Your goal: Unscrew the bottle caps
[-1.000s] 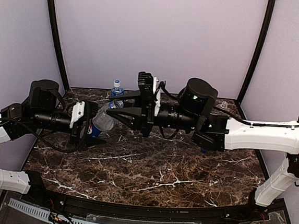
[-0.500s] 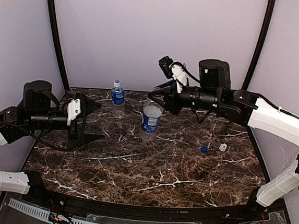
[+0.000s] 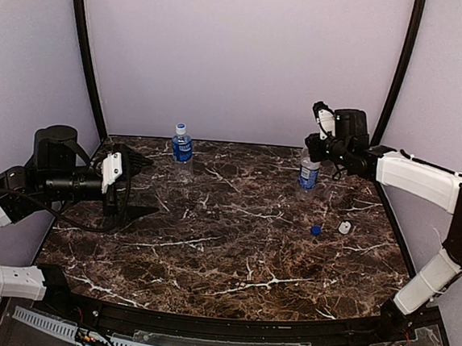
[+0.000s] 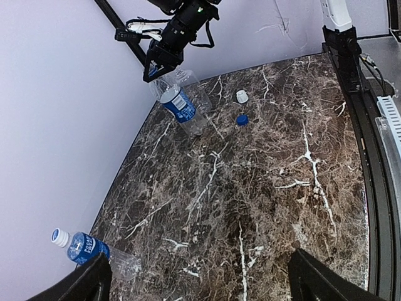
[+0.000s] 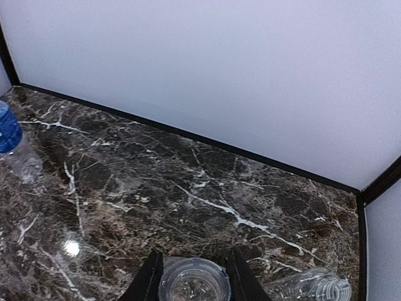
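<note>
Dark marble with white veins makes the tabletop point(image 3: 232, 254). From above, the right hand point(image 3: 312, 150) is clamped on the neck of the Pepsi bottle point(image 3: 309, 173), near the far right corner. I cannot tell if the base of the bottle touches the tabletop. A blue cap point(image 3: 315, 230) and a white cap point(image 3: 344, 227) lie just beside each other near the right edge, apart from any bottle. The blue-label bottle point(image 3: 182, 146) stands at the far edge with its cap on. The left hand point(image 3: 141, 188) hovers near the left edge, its fingers wide apart and empty.

In the left wrist view, the left hand point(image 4: 197, 276) is spread, with only marble between its fingers. The blue-label bottle point(image 4: 91, 249) is to the left, its cap point(image 4: 61, 237) in place.

In the right wrist view, the open mouth of the Pepsi bottle point(image 5: 193, 287) sits between the fingers point(image 5: 151, 279) of the right hand. The plain bottle point(image 5: 307, 288) is just beside it, toward the corner.

The step seems to be setting the opened bottle down. To do it well, lower it straight until the base is flat, clear of the plain bottle, then open slowly so it does not tip. After that, the capped bottle is probably next.
</note>
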### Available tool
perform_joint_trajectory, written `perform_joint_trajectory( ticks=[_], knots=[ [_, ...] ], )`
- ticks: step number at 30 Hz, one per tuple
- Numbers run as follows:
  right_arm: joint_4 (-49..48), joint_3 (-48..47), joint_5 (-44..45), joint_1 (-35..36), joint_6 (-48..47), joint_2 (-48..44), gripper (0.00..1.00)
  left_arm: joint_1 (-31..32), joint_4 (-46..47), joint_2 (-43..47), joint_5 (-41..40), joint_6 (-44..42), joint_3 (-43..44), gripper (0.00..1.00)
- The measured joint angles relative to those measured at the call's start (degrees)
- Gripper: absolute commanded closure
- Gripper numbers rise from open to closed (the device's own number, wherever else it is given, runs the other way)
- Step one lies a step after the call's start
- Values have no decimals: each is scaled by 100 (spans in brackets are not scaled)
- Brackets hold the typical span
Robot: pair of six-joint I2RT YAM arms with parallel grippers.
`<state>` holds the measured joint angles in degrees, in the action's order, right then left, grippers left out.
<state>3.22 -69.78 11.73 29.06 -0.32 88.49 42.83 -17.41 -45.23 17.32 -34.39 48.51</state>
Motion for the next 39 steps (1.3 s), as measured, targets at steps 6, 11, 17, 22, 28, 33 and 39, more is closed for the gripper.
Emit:
perform_joint_trajectory(
  ticks=[6, 11, 17, 22, 28, 33, 39],
  knots=[
    [-682, 225, -26, -566, 133, 372, 100, -68, -9, 22, 39, 4, 0, 1],
    [-1147, 422, -238, -719, 328, 452, 100, -83, -15, 22, 79, 4, -4, 1],
    [-1403, 470, -415, -748, 426, 527, 100, -90, -22, 22, 87, 4, -4, 1],
    [-1429, 450, -448, -750, 417, 560, 71, -92, -22, 22, 94, 4, -4, 1],
    [-1163, 260, -492, -750, 365, 662, 31, -94, -24, 22, 103, 4, -4, 1],
    [-713, 9, -586, -748, 258, 811, 17, -94, -24, 22, 111, 4, -7, 1],
    [-297, -354, -588, -748, 122, 817, 1, -107, -28, 24, 111, 17, -28, 1]
  ],
)
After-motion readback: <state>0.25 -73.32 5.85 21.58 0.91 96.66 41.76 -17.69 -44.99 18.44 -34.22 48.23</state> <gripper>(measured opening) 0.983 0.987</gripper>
